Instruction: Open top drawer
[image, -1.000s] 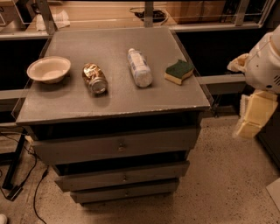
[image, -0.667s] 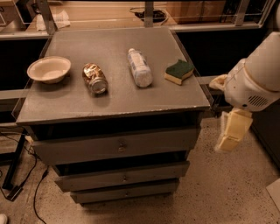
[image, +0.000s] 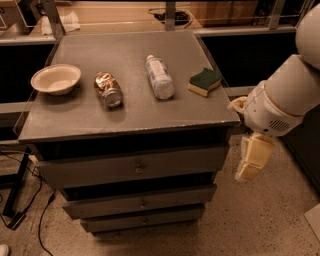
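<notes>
The top drawer (image: 100, 170) is the tallest grey front of three under the cabinet top, with a small round metal knob (image: 139, 164) at its centre. It looks shut, flush with the frame. My gripper (image: 250, 161) hangs off the white arm (image: 285, 97) to the right of the cabinet, a little above the height of the cabinet top and clear of it, pointing down.
On the grey cabinet top (image: 125, 115) lie a white bowl (image: 55, 78), a crushed can (image: 108, 89), a plastic bottle (image: 159, 76) and a green-and-yellow sponge (image: 205, 81). Two shorter drawers (image: 110, 203) sit below. Cables (image: 30, 210) trail on the speckled floor at left.
My arm and gripper have moved left and down, from the right edge of view to just beside the cabinet's right side. The drawers have not moved.
</notes>
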